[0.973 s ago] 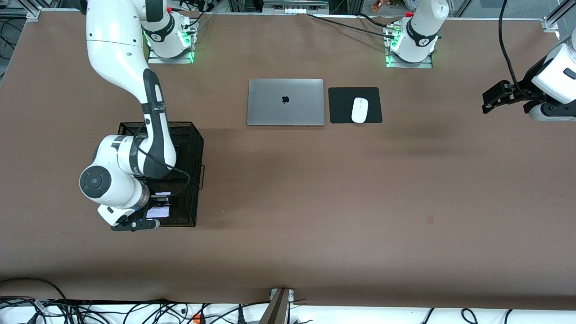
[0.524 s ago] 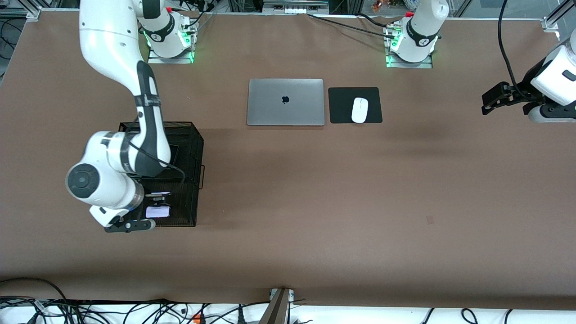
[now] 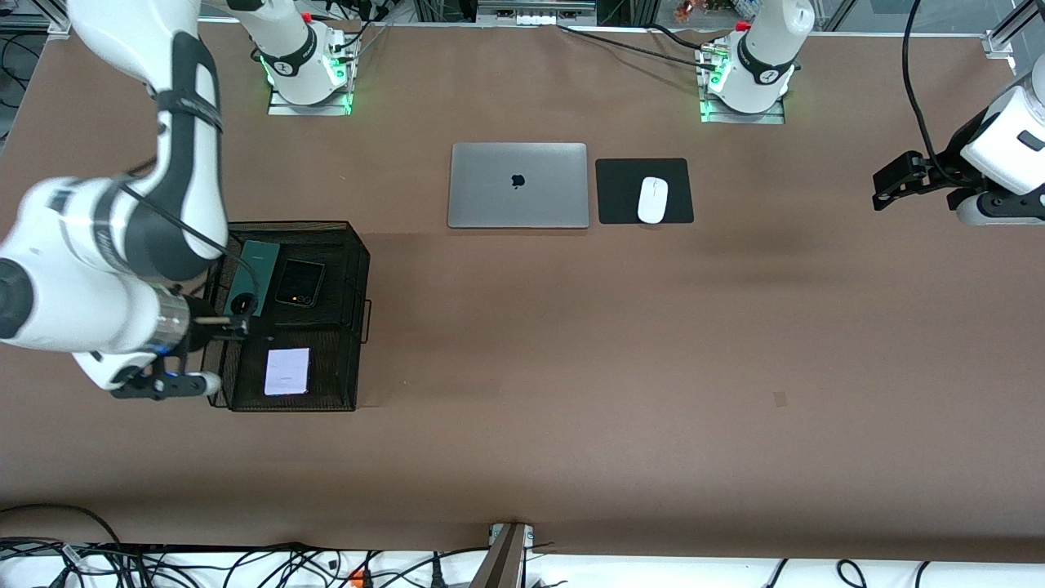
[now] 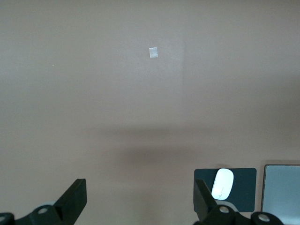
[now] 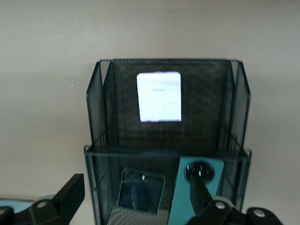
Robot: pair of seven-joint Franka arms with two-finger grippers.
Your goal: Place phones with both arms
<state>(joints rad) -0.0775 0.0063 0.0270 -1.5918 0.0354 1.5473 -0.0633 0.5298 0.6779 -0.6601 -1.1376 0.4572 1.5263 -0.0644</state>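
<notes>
Three phones are seen in the black wire-mesh basket (image 3: 359, 269): the long dark-green phone (image 3: 250, 273), the squarish black phone (image 3: 299, 282), the pale lilac-white phone (image 3: 287, 371). The right hand (image 3: 231, 327) is spread, empty, over the basket's edge; the left hand (image 3: 891, 181), likewise spread, waits above the brown desk (image 3: 571, 343).

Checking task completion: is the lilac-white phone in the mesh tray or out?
In. The lilac-white phone lies flat inside the black mesh tray, in the compartment nearer the front camera; the right wrist view shows the tray's walls around it.
</notes>
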